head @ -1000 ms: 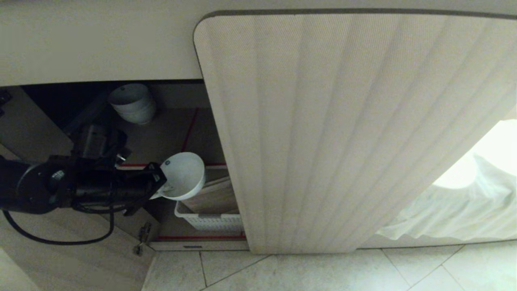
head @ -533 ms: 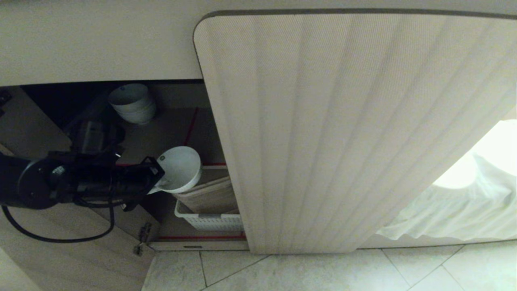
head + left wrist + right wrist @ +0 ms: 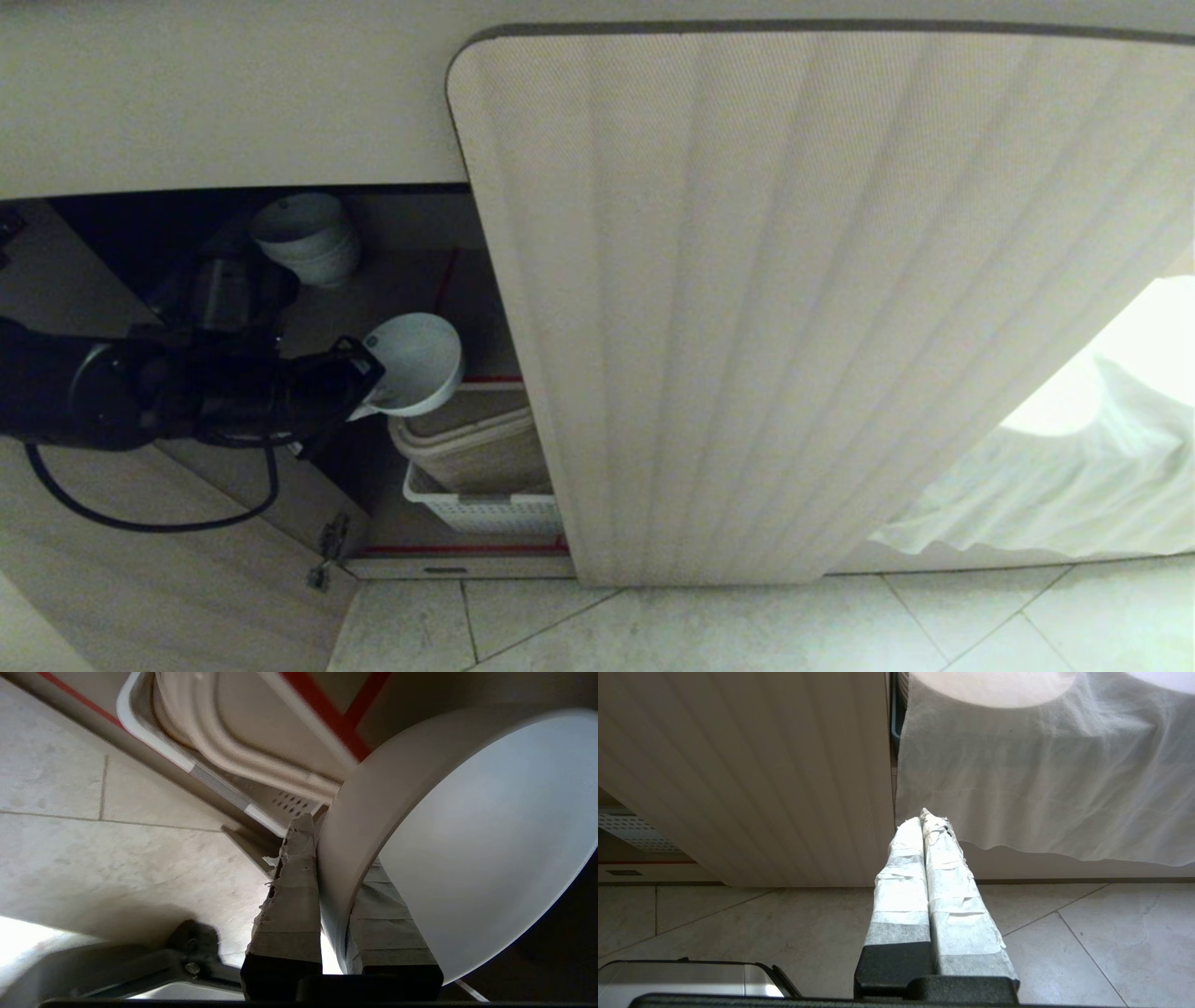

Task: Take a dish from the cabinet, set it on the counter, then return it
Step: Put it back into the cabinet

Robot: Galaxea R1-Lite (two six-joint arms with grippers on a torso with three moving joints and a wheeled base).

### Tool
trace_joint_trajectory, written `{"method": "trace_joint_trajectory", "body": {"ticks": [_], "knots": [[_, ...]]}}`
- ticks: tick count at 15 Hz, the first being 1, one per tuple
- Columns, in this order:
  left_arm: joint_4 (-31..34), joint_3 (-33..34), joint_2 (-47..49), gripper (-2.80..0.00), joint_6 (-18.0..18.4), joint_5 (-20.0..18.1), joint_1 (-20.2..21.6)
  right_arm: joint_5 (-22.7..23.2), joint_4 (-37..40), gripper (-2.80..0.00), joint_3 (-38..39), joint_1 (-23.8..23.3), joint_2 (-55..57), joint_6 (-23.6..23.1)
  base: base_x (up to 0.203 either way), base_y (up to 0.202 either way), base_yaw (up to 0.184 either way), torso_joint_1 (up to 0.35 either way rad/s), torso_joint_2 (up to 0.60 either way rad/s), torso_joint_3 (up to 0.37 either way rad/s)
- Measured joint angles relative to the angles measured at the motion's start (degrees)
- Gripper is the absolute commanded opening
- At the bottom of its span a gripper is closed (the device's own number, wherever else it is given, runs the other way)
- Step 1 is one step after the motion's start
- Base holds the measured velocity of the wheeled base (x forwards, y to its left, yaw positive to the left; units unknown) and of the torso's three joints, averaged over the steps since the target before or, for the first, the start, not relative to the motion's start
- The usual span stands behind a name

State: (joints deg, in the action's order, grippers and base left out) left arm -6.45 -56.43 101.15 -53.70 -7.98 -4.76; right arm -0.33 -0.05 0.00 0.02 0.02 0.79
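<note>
The bowl point(image 3: 415, 362) hangs tilted in the open cabinet point(image 3: 392, 280), over the red-taped shelf edge point(image 3: 490, 380), its wall pinched between the left hand's point(image 3: 359, 378) taped fingers point(image 3: 292, 891). Below it stands a white basket point(image 3: 485, 511) holding beige trays. A bowl stack point(image 3: 306, 238) sits further back. The right hand point(image 3: 924, 826), fingers pressed together and empty, hangs above the floor point(image 3: 738, 924).
</note>
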Motion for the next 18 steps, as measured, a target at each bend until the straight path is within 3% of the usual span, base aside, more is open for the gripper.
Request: {"method": "trace_joint_trajectory", "body": {"ticks": [8,15,18], "knots": [[0.2,-3.2,2.3,-2.80,-4.6,2.5,-0.1,0.0,0.0,-2.80,0.0,0.0,0.0,0.0,0.000,0.000,0.000,0.000,0.00,0.000],[1.0,-6.4,3.3,-2.80,-4.9,2.6,-0.2,0.0,0.0,-2.80,0.0,0.0,0.0,0.0,0.000,0.000,0.000,0.000,0.00,0.000],[4.8,-8.6,3.8,-2.80,-5.0,2.5,-0.2,0.0,0.0,-2.80,0.0,0.0,0.0,0.0,0.000,0.000,0.000,0.000,0.00,0.000]]}}
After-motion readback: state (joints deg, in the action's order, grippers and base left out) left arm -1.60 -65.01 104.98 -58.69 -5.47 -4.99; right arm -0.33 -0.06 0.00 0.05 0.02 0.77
